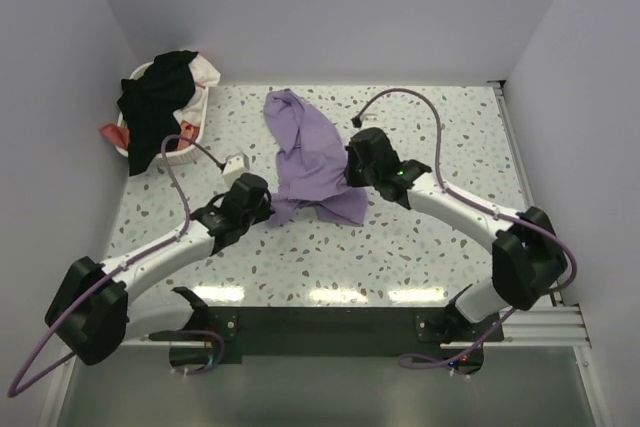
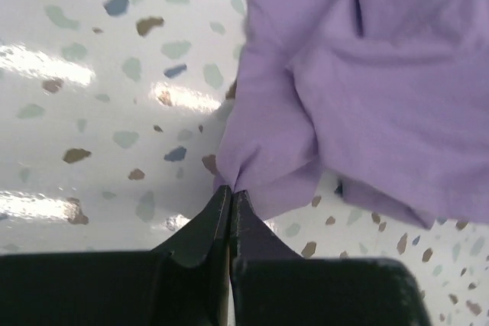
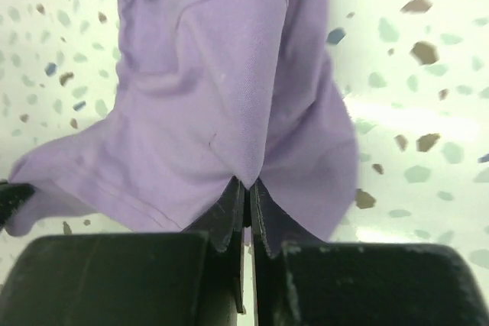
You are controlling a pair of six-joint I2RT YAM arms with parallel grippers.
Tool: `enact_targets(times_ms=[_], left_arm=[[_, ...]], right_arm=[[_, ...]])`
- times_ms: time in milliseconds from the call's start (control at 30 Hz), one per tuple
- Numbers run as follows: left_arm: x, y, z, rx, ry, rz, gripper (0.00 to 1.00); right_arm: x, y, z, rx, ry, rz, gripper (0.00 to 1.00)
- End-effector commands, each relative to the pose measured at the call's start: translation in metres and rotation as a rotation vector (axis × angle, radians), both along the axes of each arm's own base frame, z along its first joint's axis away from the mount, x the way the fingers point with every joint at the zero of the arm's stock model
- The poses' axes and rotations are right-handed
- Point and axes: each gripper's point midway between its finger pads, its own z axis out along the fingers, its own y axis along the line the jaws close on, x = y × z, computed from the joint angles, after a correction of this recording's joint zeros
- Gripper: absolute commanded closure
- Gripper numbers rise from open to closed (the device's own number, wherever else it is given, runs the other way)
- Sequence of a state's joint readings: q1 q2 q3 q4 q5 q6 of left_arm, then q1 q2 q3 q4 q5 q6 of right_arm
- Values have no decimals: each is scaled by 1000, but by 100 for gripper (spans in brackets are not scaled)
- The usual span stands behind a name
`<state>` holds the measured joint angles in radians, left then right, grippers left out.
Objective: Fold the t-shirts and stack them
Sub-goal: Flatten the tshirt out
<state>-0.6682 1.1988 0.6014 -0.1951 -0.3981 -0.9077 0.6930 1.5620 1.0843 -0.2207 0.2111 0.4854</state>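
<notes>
Lavender t-shirt (image 1: pixel 310 152) crumpled; left gripper (image 2: pixel 231 192), right gripper (image 3: pixel 247 184) both clamped on its edges, arms angled inward.

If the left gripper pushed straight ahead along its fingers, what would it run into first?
The lavender t-shirt. The left gripper is shut on an edge of it, and more bunched cloth lies directly ahead of the tips. What lies past the cloth cannot be told from the wrist view.

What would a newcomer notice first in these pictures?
The purple t-shirt lies crumpled in the middle of the speckled table, with the left gripper and the right gripper each shut on an edge of it. A white basket heaped with other clothes stands in the far left corner.
</notes>
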Motion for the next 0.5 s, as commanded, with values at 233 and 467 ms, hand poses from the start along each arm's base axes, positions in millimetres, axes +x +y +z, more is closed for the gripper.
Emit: enact_targets(times_ms=[233, 467], left_arm=[[60, 54, 128, -52, -225, 205, 100], [100, 97, 225, -50, -369, 262, 100]], right_arm=[[10, -97, 124, 4, -191, -187, 100], [-7, -159, 196, -17, -319, -329, 100]])
